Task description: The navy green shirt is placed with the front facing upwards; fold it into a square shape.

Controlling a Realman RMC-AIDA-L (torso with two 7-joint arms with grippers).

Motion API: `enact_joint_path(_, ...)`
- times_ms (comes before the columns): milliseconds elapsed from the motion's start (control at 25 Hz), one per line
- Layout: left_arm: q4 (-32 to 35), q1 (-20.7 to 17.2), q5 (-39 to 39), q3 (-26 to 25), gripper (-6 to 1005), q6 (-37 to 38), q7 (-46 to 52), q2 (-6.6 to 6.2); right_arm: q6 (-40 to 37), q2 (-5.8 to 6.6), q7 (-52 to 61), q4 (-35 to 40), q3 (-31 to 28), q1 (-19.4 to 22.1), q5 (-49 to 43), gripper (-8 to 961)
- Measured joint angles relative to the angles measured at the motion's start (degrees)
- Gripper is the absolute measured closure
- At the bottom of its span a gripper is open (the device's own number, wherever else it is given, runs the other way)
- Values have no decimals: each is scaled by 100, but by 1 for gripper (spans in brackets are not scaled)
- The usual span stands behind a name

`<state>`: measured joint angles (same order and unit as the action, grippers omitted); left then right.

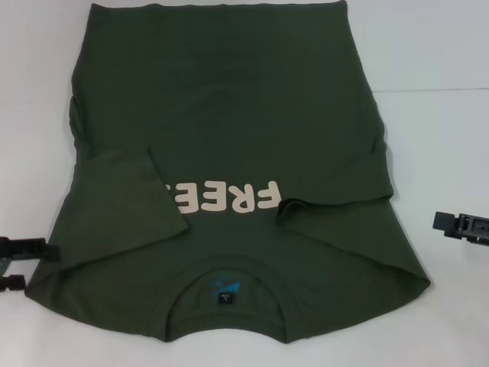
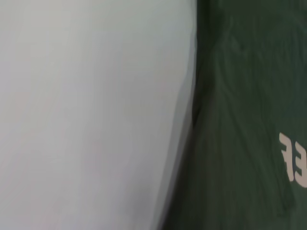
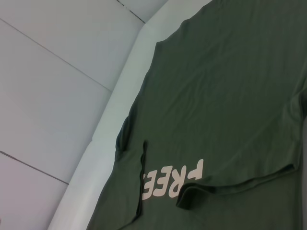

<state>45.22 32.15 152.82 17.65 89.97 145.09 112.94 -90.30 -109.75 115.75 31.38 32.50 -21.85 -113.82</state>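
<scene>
The navy green shirt [image 1: 229, 115] lies flat on the white table [image 1: 435, 46], front up, collar nearest me. Cream "FREE" lettering [image 1: 225, 197] shows on the chest, and a small blue-and-black neck label [image 1: 228, 290] sits inside the collar. Both sleeves are folded inward over the body, the left one [image 1: 122, 202] covering the end of the lettering and the right one [image 1: 336, 222] lying below it. My left gripper [image 1: 21, 264] rests at the table's left edge beside the shirt's shoulder. My right gripper [image 1: 461, 225] sits off the shirt's right side, apart from the cloth. The shirt [image 2: 240, 120] [image 3: 230, 96] also shows in both wrist views.
Bare white table [image 2: 86, 115] runs along the shirt's left side. In the right wrist view the table edge [image 3: 110, 129] borders a pale tiled floor [image 3: 48, 96]. The shirt's hem reaches the far edge of the head view.
</scene>
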Motion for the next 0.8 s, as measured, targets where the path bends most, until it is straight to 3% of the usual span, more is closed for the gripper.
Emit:
enact_joint_path(280, 81, 11, 237, 18, 60, 63, 19, -55, -3, 0, 0, 4, 2, -8, 0, 194)
enact_joint_path(800, 6, 36, 237, 134, 59, 29, 19, -9, 9, -1, 0, -4, 2, -50, 0, 193)
